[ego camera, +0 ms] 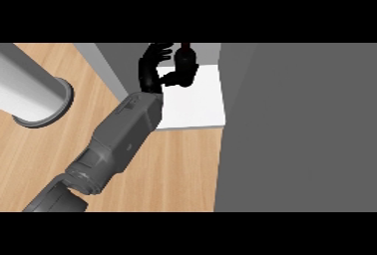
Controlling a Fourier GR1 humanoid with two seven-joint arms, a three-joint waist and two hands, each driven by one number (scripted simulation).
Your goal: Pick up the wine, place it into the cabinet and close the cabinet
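Beside a slim dark wine bottle (186, 60) at 12 o'clock, the black left hand (149, 74) has its fingers (157, 51) open. The bottle is over the far part of the white cabinet shelf (199, 104); contact with the shelf cannot be told. A flat grey cabinet door (294, 124) fills 3 o'clock. A pale grey cylinder (33, 94) stands on the light wooden bench (177, 169) at 9 o'clock.

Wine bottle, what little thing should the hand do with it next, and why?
Probably draw the open hand back from the wine bottle and leave it in the cabinet. The left hand is open beside it and already reaches into the open cabinet, above the white shelf. I cannot tell whether the bottle touches the shelf yet.
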